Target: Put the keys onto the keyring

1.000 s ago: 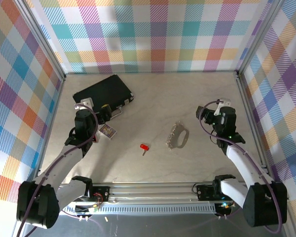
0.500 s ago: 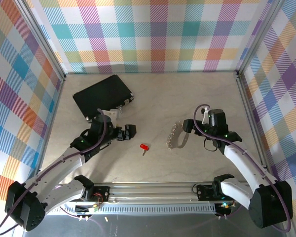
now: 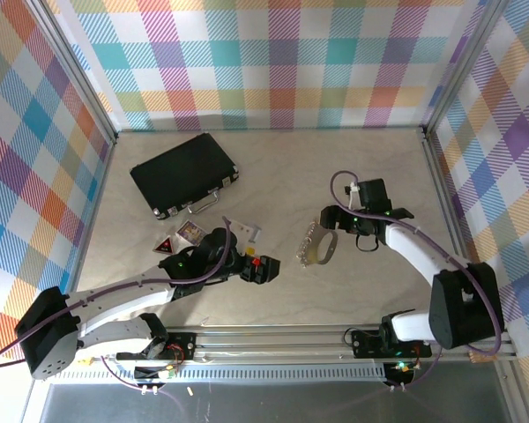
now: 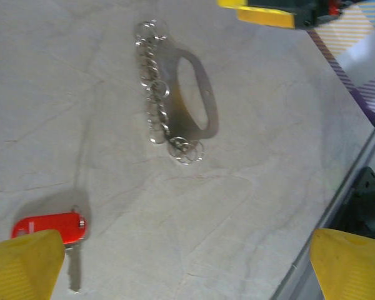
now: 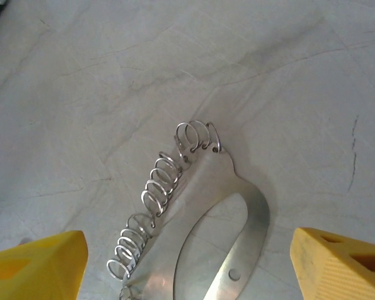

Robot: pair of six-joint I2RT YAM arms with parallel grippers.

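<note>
The left gripper [image 4: 184, 265] is spread wide over the red key [image 4: 50, 228], likely to grab it; the right gripper [image 5: 187, 265] is spread around the keyring [image 5: 203, 181], maybe to steady it.

The case [image 3: 183, 174] lies at the far left of the table [image 3: 353, 159]. Nearer than it, a few small cards [image 3: 191, 232] lie between the case and the left arm. The key [image 4: 50, 226] lies around the middle of the table, toward the near edge, just beside one finger of the left gripper [image 3: 263, 269]. The keyring [image 3: 317, 248] lies to the right of the key, well apart from it (its row of small rings is on the side facing the key). The right gripper [image 3: 328, 220] hangs at the keyring's far end, with the loop lying between its fingers.
</note>
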